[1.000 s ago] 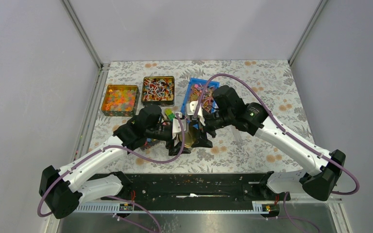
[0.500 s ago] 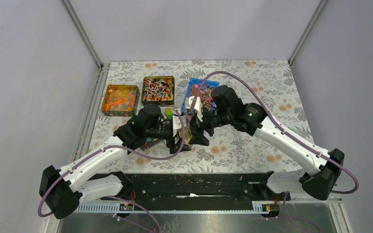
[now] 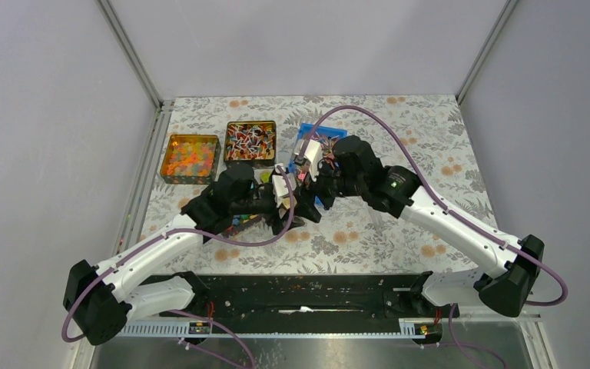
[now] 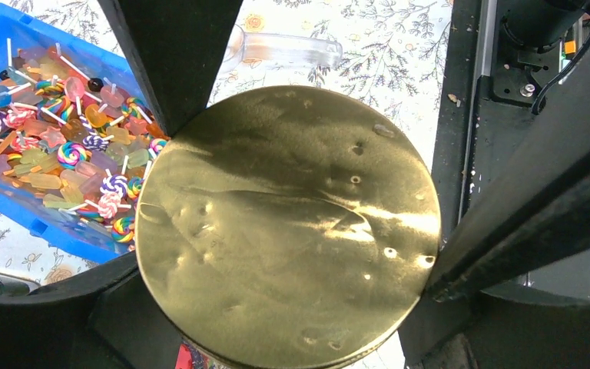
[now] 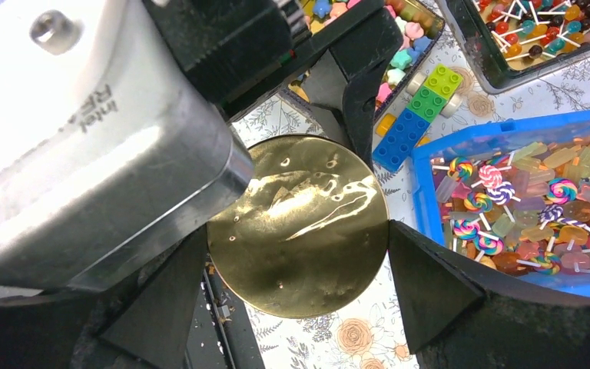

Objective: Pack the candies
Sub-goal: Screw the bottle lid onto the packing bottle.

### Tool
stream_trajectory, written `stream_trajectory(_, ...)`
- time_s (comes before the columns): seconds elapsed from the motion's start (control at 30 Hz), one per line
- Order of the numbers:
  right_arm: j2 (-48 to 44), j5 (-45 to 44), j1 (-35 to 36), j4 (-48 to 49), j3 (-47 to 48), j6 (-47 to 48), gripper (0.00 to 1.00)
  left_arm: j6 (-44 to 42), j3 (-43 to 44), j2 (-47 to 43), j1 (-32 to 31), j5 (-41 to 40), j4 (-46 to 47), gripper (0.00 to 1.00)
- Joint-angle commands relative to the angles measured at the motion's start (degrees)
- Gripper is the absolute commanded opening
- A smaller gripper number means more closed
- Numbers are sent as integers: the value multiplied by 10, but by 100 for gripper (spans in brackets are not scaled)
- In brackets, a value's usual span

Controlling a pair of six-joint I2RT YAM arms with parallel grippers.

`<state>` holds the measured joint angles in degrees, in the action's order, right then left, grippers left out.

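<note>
The round gold tin [image 4: 288, 231] is pinched across its width by the left claw [image 4: 307, 192]; it is best drawn open squarely, kept level.

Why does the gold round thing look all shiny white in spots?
Left wrist view: light glares in streaks off the dented gold disc; right wrist view: same wavy glare, plus a silver camera box looming large up close.

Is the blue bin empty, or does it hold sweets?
Not empty. The blue bin is crowded with sweets, swirl lollipops and translucent pieces covering its floor in both wrist views.
</note>
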<state>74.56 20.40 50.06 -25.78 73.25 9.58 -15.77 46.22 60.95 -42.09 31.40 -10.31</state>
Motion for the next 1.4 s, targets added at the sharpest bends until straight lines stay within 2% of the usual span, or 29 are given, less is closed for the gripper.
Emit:
stream_trajectory(0.0, -6, 0, 21, 18, -13, -11, 93, -2, 19, -11, -1, 16, 113, 60)
stream_trajectory(0.13, -39, 10, 21, 16, -36, 24, 99, -32, 13, -19, 1, 38, 66, 61)
stream_trajectory(0.4, -92, 7, 21, -60, -29, 123, 100, -97, 0, -29, 7, 101, -7, 62)
stream_trajectory(0.57, -107, 54, 16, -99, -9, 188, 100, -140, 5, -21, 9, 153, -45, 62)
stream_trajectory(0.77, -101, 152, 7, -131, 11, 257, 99, -175, 10, -24, 9, 229, -55, 62)
stream_trajectory(1.0, -69, 229, 3, -140, 39, 293, 100, -187, 25, -19, 9, 272, -77, 62)
stream_trajectory(1.23, -34, 219, 4, -139, 53, 313, 99, -189, 31, -18, 9, 274, -80, 62)
stream_trajectory(1.37, -21, 204, 4, -139, 51, 324, 95, -189, 35, -15, 9, 275, -80, 62)
